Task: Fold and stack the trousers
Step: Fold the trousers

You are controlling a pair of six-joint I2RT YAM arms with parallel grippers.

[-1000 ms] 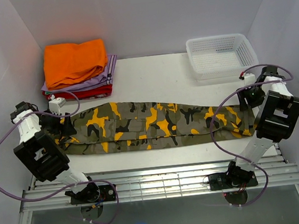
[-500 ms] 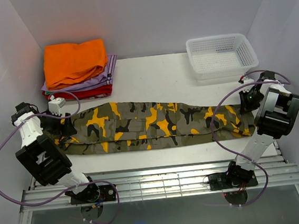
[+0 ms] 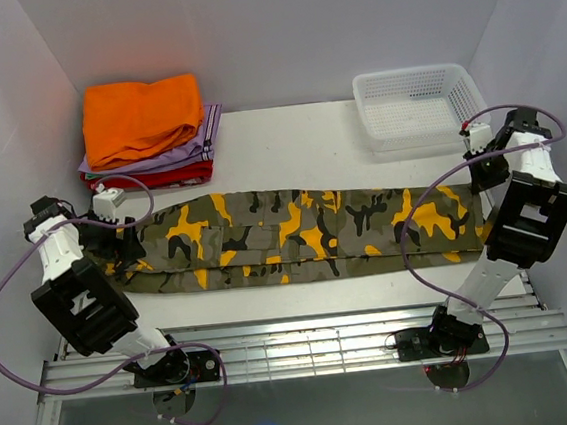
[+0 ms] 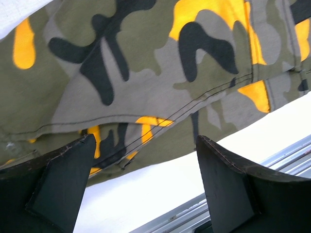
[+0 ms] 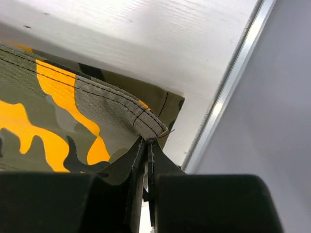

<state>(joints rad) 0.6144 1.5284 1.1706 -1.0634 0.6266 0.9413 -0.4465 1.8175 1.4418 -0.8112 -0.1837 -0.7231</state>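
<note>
A: While top view's up: trousers (image 3: 296, 233) lie stretched full length across the table (image 3: 296, 136), prob. leg on leg. No cross fold yet.
B: Grippers?
A: Left gripper (image 3: 124, 250) at the left end, right gripper (image 3: 479, 184) at the right end.
B: Left wrist cam?
A: Fingers (image 4: 53, 179) spread wide, low over the cloth edge, holding nothing.
B: Right wrist cam?
A: Clamped on a hemmed corner, cloth pinched betw. the tips.
B: Progress?
A: Early, I'd say. Cross folds + move to the clothes pile (image 3: 146, 135) all left.

One trousers (image 3: 296, 233); one basket (image 3: 420, 104); seemingly three folded garments (image 3: 145, 125), stacked; two pincers: left pincer (image 4: 145, 143), right pincer (image 5: 147, 144).
</note>
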